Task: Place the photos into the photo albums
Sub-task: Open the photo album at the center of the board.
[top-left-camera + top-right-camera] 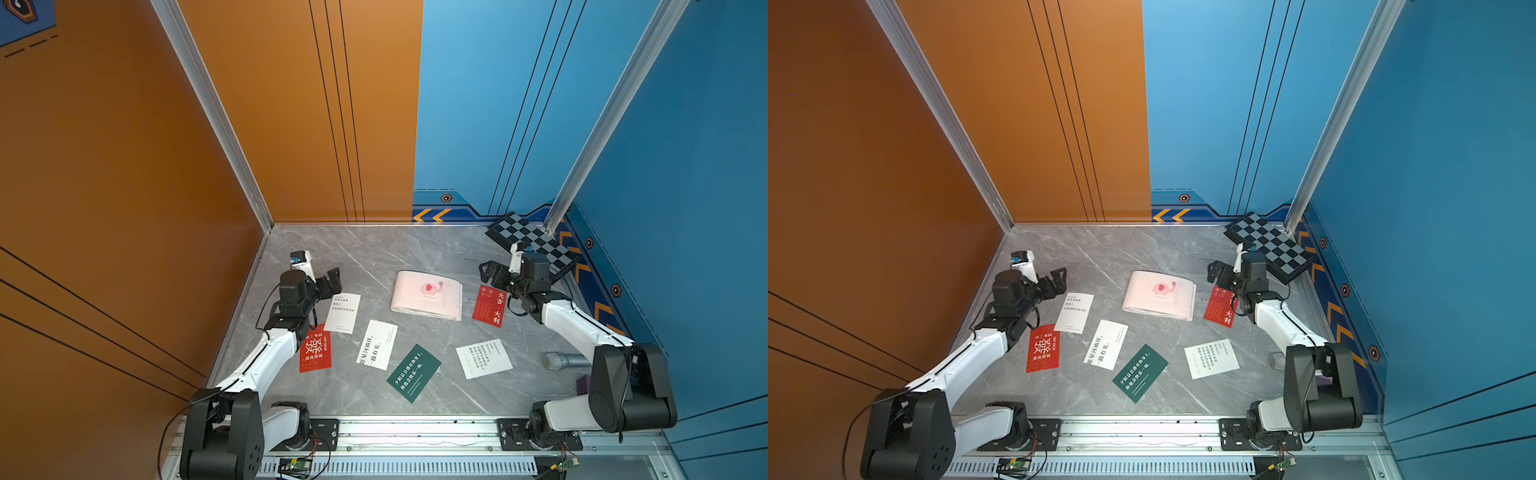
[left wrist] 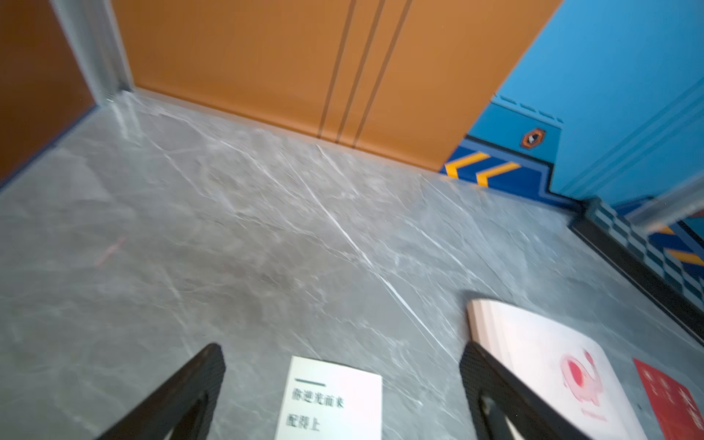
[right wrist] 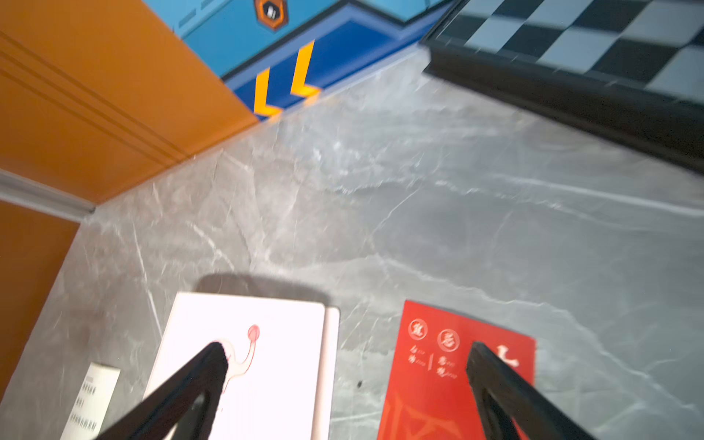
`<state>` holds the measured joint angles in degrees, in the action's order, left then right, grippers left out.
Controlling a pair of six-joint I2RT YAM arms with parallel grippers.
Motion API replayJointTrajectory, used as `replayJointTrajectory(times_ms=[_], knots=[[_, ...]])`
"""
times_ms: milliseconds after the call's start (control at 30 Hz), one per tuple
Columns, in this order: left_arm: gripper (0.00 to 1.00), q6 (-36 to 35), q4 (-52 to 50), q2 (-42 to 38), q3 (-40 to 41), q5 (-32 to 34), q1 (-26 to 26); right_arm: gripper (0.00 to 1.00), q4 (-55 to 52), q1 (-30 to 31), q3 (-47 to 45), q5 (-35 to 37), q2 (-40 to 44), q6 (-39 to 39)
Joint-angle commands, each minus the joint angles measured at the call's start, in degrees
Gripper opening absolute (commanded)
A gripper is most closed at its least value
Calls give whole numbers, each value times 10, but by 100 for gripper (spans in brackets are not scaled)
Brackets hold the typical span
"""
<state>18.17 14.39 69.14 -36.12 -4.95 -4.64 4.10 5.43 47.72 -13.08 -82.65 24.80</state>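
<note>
Both empty, jaws wide apart. The left gripper (image 2: 343,350) hangs by the far edge of a white photo card (image 1: 343,311). The right gripper (image 3: 346,346) straddles the gap between the closed elephant photo album (image 1: 428,299) and a red photo card (image 1: 488,309). The green photo card (image 1: 413,373) lies back toward the arm bases.

Risks:
- Thin flat cards may skid under the fingertips.
- The shut album blocks its sleeves.
- Lifting the cover may shove the album.

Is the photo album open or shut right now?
Shut. The photo album lies flat with its pink elephant cover facing up in both top views, and no sleeve pages are exposed.
</note>
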Motion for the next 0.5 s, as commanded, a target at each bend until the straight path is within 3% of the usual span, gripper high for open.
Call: replayJointTrajectory(times_ms=[0,233,467], knots=[[99,5,-138,43,-51,-40,-44,100,-89,46,45,-14,-25,-21],[99,-13,-233,145,-153,-57,-132,100,-102,100,84,-18,-81,-13],[99,-7,-234,227,-208,-140,-168,99,-129,115,123,-65,-140,23]])
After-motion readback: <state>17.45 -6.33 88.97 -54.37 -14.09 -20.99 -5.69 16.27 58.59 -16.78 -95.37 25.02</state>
